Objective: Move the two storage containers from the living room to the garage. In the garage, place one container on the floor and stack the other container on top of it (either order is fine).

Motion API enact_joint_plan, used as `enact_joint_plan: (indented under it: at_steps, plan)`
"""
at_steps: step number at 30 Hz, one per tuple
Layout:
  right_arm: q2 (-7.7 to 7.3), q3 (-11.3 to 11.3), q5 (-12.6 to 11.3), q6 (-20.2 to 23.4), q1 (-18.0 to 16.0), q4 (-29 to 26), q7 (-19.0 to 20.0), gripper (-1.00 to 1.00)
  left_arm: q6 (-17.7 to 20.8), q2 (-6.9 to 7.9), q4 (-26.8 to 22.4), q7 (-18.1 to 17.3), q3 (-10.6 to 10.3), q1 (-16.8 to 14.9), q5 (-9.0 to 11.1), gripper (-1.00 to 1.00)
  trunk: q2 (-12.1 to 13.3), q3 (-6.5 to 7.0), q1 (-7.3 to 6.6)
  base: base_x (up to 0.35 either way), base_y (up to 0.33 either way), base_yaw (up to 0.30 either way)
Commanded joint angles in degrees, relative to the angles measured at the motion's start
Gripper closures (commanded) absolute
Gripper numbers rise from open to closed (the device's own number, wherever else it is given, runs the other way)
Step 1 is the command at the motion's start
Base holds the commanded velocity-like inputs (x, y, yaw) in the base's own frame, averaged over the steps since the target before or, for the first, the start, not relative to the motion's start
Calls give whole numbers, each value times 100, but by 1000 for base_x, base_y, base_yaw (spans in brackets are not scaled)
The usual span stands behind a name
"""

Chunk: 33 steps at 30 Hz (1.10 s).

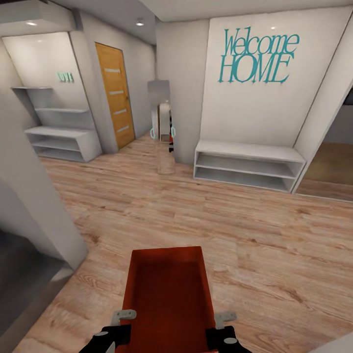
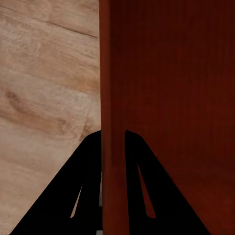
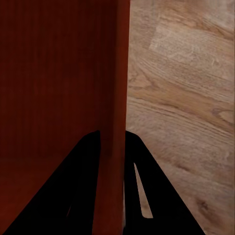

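Orange-red storage container [image 1: 169, 294] carried low over wood plank floor [image 1: 255, 230], long axis pointing ahead; left gripper [image 2: 113, 147] fingers clamped on its left wall, right gripper [image 3: 112, 147] fingers clamped on its right wall, equally near.

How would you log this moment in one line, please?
carry | storage container | left gripper, right gripper clamp side walls | over wood floor

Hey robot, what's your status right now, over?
Left gripper and right gripper each clamped on a side wall of the storage container. Carried over wood floor. White bench ahead, path open.
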Motion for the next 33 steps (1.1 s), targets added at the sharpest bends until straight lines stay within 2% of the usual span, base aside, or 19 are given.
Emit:
enact_joint_plan:
  at_steps: [1,12,33]
  plan:
    - [-97,-45,-116,-25,-4,63,-31,100,37,7,-33,58,5,-1,-67,100,-3,-6,4,325,0,0]
    - [-105,-45,-119,-33,-7,61,-30,100,37,7,-33,58,5,-1,-67,100,-3,-6,4,325,0,150]
    - [-99,-45,-111,-33,-6,64,-30,100,37,6,-25,58,5,-1,-59,100,-3,-6,4,325,0,7]
